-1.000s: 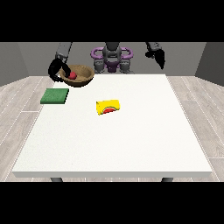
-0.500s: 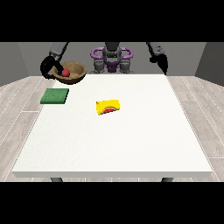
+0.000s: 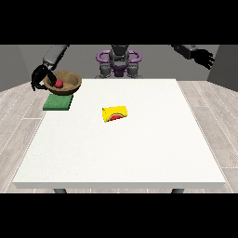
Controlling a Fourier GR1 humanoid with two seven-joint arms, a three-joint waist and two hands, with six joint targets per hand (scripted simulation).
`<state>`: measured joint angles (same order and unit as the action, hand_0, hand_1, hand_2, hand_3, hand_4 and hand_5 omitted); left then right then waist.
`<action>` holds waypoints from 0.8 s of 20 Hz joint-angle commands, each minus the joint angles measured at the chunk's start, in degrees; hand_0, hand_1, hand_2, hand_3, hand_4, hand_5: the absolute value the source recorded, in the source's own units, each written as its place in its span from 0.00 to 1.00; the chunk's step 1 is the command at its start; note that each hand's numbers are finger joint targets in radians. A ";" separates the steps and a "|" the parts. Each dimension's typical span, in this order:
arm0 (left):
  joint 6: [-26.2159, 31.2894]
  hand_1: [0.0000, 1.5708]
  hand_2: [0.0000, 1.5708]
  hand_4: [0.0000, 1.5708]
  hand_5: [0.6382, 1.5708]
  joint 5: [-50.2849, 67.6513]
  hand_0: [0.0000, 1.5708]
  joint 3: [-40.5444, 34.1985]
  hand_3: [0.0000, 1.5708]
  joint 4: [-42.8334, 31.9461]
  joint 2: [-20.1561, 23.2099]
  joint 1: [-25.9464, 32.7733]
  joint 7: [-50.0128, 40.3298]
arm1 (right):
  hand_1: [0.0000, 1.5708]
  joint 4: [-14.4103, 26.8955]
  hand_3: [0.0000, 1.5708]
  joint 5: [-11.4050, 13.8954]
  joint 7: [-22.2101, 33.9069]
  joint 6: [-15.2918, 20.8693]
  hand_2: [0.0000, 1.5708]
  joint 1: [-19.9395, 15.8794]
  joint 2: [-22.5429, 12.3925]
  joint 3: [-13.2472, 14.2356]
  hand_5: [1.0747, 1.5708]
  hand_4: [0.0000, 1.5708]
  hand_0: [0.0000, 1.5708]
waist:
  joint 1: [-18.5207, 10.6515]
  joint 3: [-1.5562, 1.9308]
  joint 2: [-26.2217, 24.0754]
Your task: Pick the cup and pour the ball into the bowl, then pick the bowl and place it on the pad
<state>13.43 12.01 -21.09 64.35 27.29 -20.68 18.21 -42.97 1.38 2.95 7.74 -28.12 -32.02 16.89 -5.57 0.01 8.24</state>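
Nearest the camera, the white bench [image 3: 121,153] shows a wide bare stretch, and just beyond it lies the yellow cup [image 3: 115,114], tipped on its side with its red watermelon print facing the camera. It holds nothing I can see, so the pour looks finished.

Using that cup as the marker: up and to the view's left of it, at the bench's far corner, sits the green pad [image 3: 58,102], flat and uncovered. Directly above the pad hangs the brown bowl [image 3: 63,82], and the red ball [image 3: 59,83] sits inside it. The bowl appears lifted off the bench and hovers over the pad, not yet resting on it as far as I can judge.

The hand at the view's left [image 3: 39,77] has its dark fingers [image 3: 45,83] curled round the bowl's near-left rim, carrying it. Far off to the view's right of the cup, well apart and raised beyond the bench's edge, the hand at the view's right [image 3: 203,57] holds nothing, its fingers relaxed and spread.

So: ball in bowl, bowl picked up. What remains, by my reading, is lowering it onto the pad and letting go.
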 commanded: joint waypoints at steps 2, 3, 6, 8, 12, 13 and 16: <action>7.41 0.00 0.00 0.81 1.00 5.99 0.00 -7.52 0.00 -4.74 9.39 -2.36 1.27 | 1.00 1.05 0.00 -0.66 -4.27 2.67 1.00 -0.95 -0.04 2.37 0.99 0.51 1.00 | -1.46 0.00 4.74; 8.69 0.00 0.00 0.79 1.00 5.63 0.00 -7.74 0.00 -7.26 9.48 0.12 2.55 | 1.00 0.16 0.00 -1.06 -4.14 1.13 1.00 0.24 1.09 1.66 0.99 0.50 1.00 | -0.15 -0.02 2.50; 11.06 0.00 0.00 0.77 0.99 5.32 0.00 -9.23 0.00 -11.34 11.48 1.17 6.98 | 1.00 0.18 0.00 -1.05 -3.92 1.12 1.00 -0.28 0.34 1.97 0.99 0.48 1.00 | 0.63 -0.03 3.30; 9.32 0.00 0.00 0.76 0.99 4.99 0.00 -7.94 0.00 -9.66 10.37 0.04 5.18 | 1.00 3.38 0.00 -1.28 -4.22 0.53 1.00 -1.68 -0.28 2.67 0.99 0.44 1.00 | 0.50 0.00 3.55; 10.81 0.00 0.00 0.76 0.99 6.52 0.00 -8.59 0.00 -7.15 10.40 -0.92 7.59 | 0.78 7.89 0.83 -1.44 -4.74 6.33 0.90 -4.34 -4.80 7.06 0.96 0.00 0.78 | -2.54 0.03 9.64; 12.03 0.00 0.00 0.75 0.98 7.97 0.00 -9.86 0.00 -7.26 13.73 -0.87 3.35 | 0.69 9.44 0.74 -1.40 -6.64 3.14 0.78 -1.35 -4.42 6.31 0.90 0.00 0.69 | -1.22 0.05 7.13; 7.14 0.00 0.00 0.75 0.98 4.19 0.00 -7.29 0.00 -7.80 8.75 -0.65 7.99 | 0.27 8.90 0.58 -1.61 -2.89 0.95 0.36 -5.34 -4.45 4.88 0.89 0.00 0.27 | -0.02 0.01 6.64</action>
<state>22.77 17.67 -29.70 55.99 38.19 -21.44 24.68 -35.64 -0.49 -1.20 9.77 -31.62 -35.98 22.38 -5.96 0.03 15.29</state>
